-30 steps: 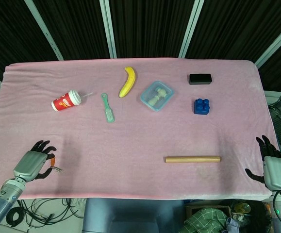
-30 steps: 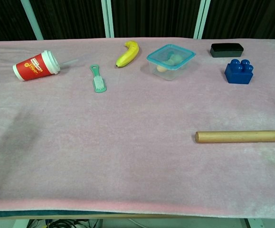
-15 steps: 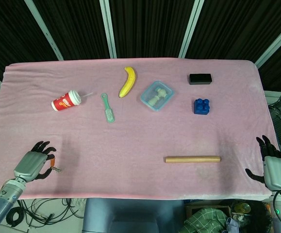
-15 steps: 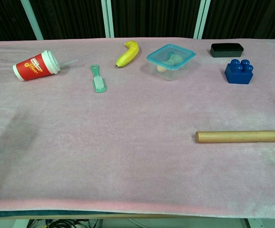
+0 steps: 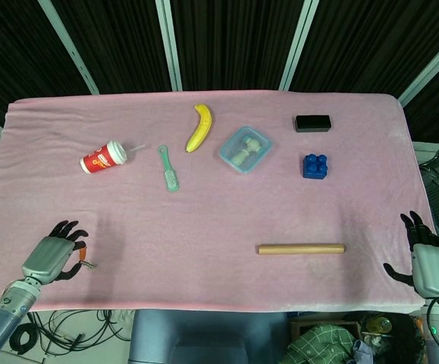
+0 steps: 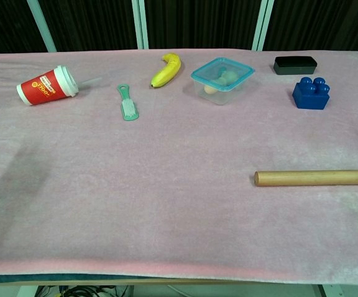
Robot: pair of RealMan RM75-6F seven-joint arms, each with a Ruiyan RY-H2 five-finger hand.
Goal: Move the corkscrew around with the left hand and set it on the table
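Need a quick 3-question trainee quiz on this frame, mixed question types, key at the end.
1. True or false: the left hand holds the corkscrew near the front left edge of the table.
2. Multiple choice: what lies nearest the blue building block? A) red paper cup B) black box C) green brush
3. Fill in: the banana lies to the left of the clear ____ with the blue rim.

Key: 1 true; 2 B; 3 container. The right hand holds nothing.
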